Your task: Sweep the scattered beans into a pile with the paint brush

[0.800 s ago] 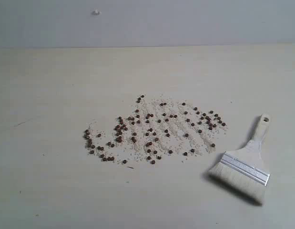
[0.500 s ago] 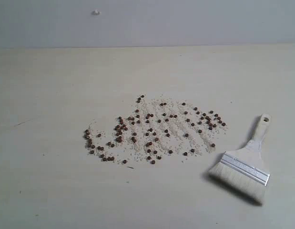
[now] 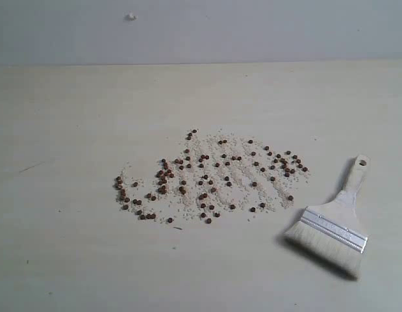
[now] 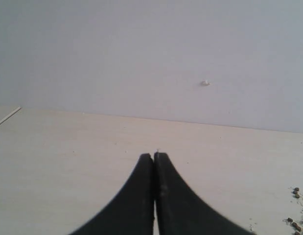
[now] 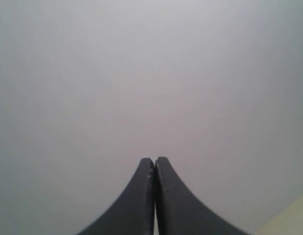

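The beans (image 3: 207, 179) lie spread among crumbs (image 3: 239, 174) on the surface (image 3: 71, 117). The paint brush (image 3: 334, 224) lies flat to the right of the beans and slightly nearer the camera, apart from them, with its handle pointing away toward the wall (image 3: 252, 29) behind the beans.

The table (image 3: 77, 117) was a pale, cream-coloured surface, matte and faintly grained, running back to a plain grey wall (image 3: 265, 32); the two met in a straight, soft line; high on the wall sat a small white nub (image 3: 130, 17), alone on the paint; across the middle of the table lay pale whitish crumbs (image 3: 238, 174), spread in a broad, loose patch with faint parallel streaks through its right side; toward the left a short dark scratch (image 3: 30, 167) marked the top; from the right wrist view the wall filled nearly everything, only a sliver of table showing.
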Robot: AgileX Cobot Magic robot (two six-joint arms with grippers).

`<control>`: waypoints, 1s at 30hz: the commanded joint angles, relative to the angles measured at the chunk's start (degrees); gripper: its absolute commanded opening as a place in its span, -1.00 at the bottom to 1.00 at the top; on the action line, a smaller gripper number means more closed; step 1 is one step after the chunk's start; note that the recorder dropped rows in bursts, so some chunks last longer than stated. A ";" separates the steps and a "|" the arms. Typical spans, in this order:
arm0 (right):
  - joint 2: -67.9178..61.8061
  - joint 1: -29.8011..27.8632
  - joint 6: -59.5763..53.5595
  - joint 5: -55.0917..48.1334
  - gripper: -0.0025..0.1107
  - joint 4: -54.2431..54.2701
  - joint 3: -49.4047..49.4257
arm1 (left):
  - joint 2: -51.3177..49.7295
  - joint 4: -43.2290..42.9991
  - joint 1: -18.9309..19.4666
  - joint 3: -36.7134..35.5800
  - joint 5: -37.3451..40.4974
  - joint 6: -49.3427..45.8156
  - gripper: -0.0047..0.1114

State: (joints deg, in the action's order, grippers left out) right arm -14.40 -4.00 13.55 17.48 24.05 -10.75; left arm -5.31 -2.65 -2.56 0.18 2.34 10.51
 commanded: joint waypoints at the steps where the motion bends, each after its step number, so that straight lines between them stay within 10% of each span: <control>1: -12.26 -0.05 -12.55 -13.91 -0.96 -0.65 -12.36 | -0.01 -0.12 -0.37 -0.18 -0.32 0.37 -0.92; 13: -48.90 -0.05 -16.49 -55.49 -0.96 -1.85 -36.81 | -0.01 -0.11 -0.37 -0.18 -0.32 0.26 -0.92; 30: -60.31 -0.05 -16.46 -55.74 -0.96 -6.02 -37.08 | -0.01 -0.11 -0.37 -0.18 -0.32 0.26 -0.92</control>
State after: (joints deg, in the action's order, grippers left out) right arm -74.69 -4.00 -2.06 -39.72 18.30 -47.32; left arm -5.31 -2.65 -2.56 0.18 2.45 10.51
